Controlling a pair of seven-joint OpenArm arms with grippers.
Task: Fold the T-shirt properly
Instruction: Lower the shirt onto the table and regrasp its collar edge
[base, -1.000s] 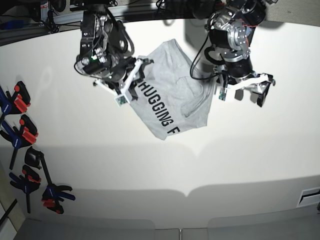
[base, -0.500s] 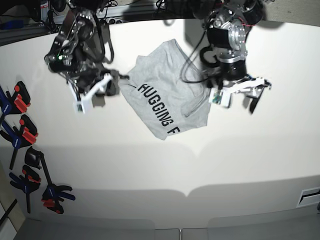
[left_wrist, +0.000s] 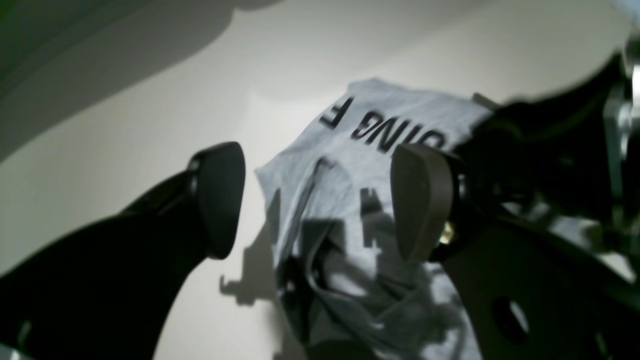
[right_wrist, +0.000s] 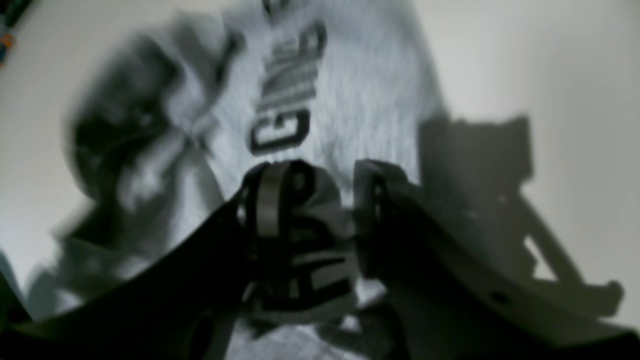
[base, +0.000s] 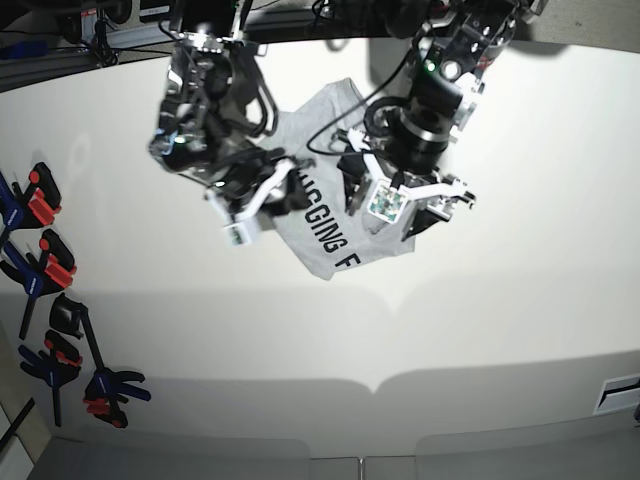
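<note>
The grey T-shirt (base: 335, 235) lies crumpled on the white table (base: 520, 300), black lettering up and partly covered by both arms. My right gripper (base: 275, 195) is at the shirt's left edge. In the right wrist view the right gripper (right_wrist: 315, 200) is part open over a stretch of the T-shirt (right_wrist: 360, 90) that carries lettering. My left gripper (base: 415, 215) hovers over the shirt's rumpled right part. In the left wrist view the left gripper (left_wrist: 320, 200) is open and empty, its pads (left_wrist: 220, 200) wide apart over the T-shirt (left_wrist: 380, 115).
Several black clamps with orange and blue handles (base: 45, 270) lie along the table's left edge. The table's front edge (base: 370, 385) runs across the lower part of the base view. A black cable hangs by the left arm (base: 345, 135).
The right arm, swung out to the left half a second ago, is back at the shirt's left edge and hovering over it. The left arm moved left from beside the shirt to over it.
</note>
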